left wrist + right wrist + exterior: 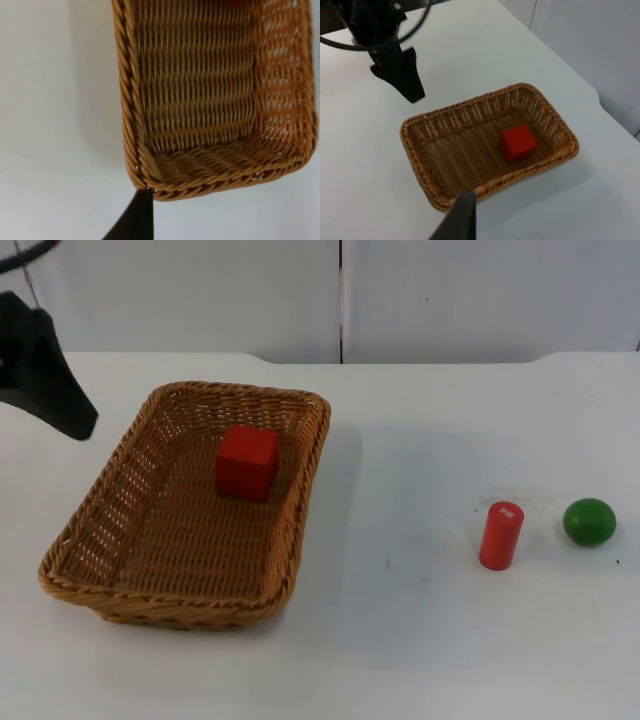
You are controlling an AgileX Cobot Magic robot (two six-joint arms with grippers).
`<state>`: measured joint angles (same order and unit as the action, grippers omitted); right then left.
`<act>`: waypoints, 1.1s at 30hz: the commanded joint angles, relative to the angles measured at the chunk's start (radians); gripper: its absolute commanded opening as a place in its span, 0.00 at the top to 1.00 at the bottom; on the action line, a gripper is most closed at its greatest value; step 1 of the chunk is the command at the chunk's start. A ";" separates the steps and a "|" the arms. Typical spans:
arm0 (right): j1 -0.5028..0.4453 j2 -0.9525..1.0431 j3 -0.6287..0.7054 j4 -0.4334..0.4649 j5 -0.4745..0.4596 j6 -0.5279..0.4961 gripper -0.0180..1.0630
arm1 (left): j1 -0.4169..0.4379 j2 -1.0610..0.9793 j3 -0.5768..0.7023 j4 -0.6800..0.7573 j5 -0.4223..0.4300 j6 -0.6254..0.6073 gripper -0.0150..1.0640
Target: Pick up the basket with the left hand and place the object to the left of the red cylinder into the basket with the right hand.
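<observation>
A white table top (420, 640) runs back to a grey partition wall (200, 290). On its left side rests a rectangular wicker basket (120, 490) with a red cube (246, 461) lying on its floor near the far end. Beside the basket's far left corner hangs the left gripper (60, 405); whether its fingers are apart or together cannot be told. The right arm looks down on the basket from higher up. Well to the right stands a red cylinder (500, 535), with a green ball (589, 521) just beside it on its right.
</observation>
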<state>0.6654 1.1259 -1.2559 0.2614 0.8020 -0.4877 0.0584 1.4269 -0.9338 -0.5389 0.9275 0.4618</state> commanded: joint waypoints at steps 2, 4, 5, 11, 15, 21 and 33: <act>-0.004 -0.002 -0.010 0.012 0.024 0.014 0.15 | 0.000 -0.121 0.040 -0.003 -0.037 -0.004 0.01; -0.004 -0.002 -0.010 0.012 0.040 0.033 0.15 | 0.000 -0.202 0.063 -0.014 -0.061 -0.004 0.01; -0.004 -0.002 -0.008 0.014 0.051 0.036 0.15 | 0.000 -0.246 0.072 -0.018 -0.068 -0.004 0.01; -0.004 -0.002 -0.008 0.034 0.080 0.036 0.15 | 0.000 -0.397 0.085 -0.024 -0.068 -0.004 0.01; -0.004 -0.006 0.023 0.036 0.091 0.036 0.15 | 0.000 -0.521 0.087 -0.011 -0.068 -0.004 0.01; -0.004 -0.040 0.138 0.032 -0.007 0.036 0.15 | 0.000 -0.630 0.087 -0.014 -0.064 -0.004 0.01; -0.004 -0.156 0.328 0.030 -0.100 0.036 0.15 | -0.004 -0.742 0.091 -0.040 -0.028 -0.004 0.01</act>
<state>0.6654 0.9925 -0.9429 0.2875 0.7262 -0.4491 0.0584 0.6982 -0.8487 -0.5610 0.8903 0.4618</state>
